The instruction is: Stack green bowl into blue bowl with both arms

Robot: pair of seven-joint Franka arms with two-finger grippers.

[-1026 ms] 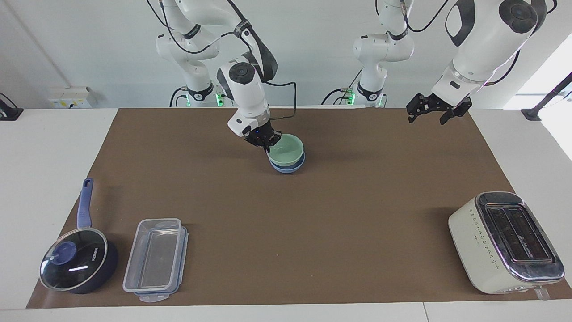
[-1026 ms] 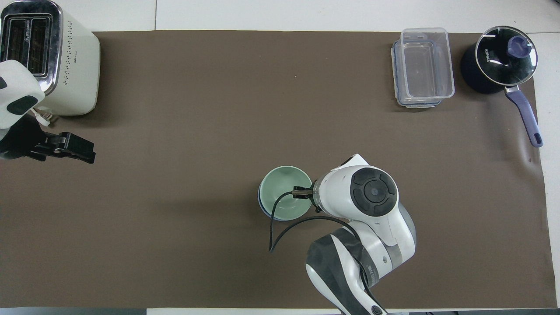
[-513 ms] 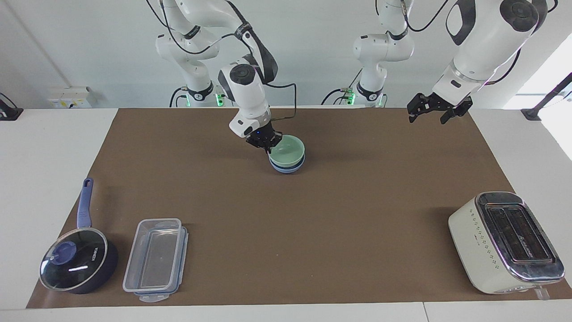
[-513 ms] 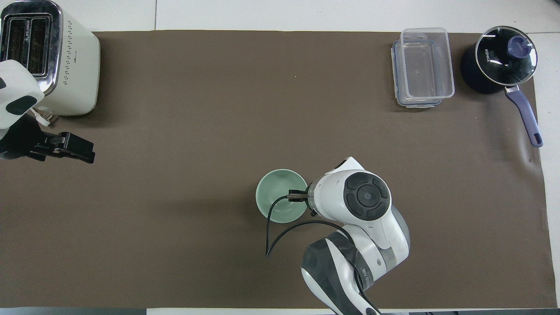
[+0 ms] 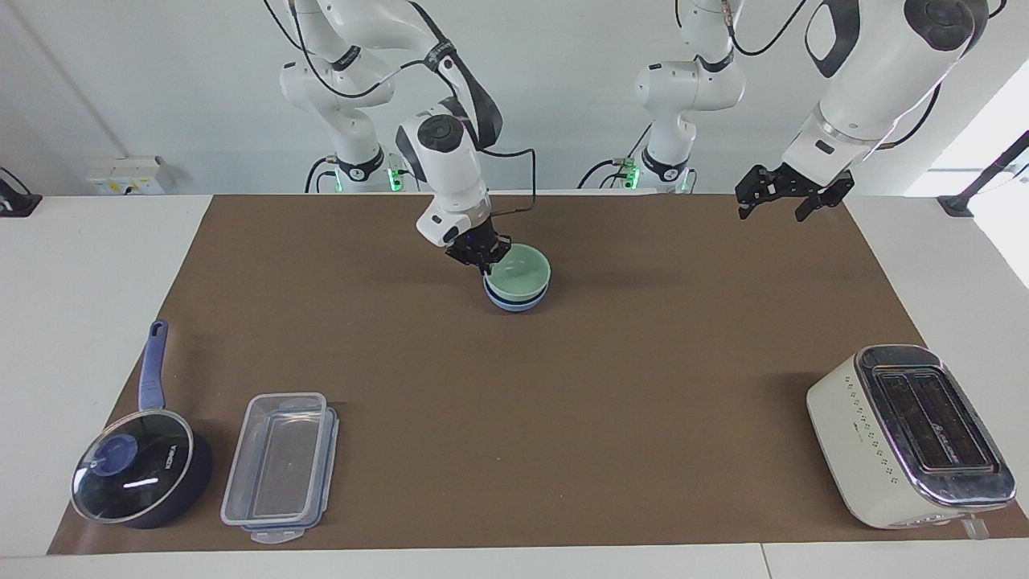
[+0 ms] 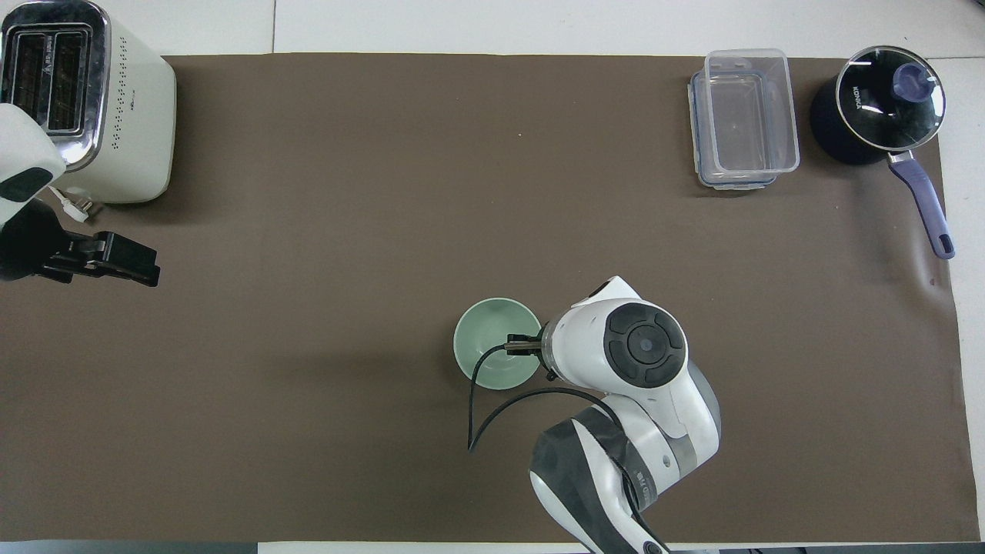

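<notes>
The green bowl [image 5: 524, 275] sits nested in the blue bowl [image 5: 514, 303] on the brown mat, near the robots' edge at mid-table. In the overhead view only the green bowl [image 6: 492, 342] shows; the blue bowl is hidden under it. My right gripper [image 5: 484, 263] is shut on the green bowl's rim, on the side toward the right arm's end; in the overhead view its fingers show beside the wrist. My left gripper [image 5: 784, 206] hangs open and empty in the air over the mat's corner at the left arm's end, and also shows in the overhead view [image 6: 127, 261].
A cream toaster [image 5: 908, 434] stands at the left arm's end, far from the robots. A clear plastic container [image 5: 277, 466] and a dark blue saucepan with a glass lid [image 5: 137, 474] stand at the right arm's end, far from the robots.
My right gripper has lowered the green bowl down into the blue bowl, so the blue rim no longer shows from above. The left gripper has drifted slightly toward its end of the table.
</notes>
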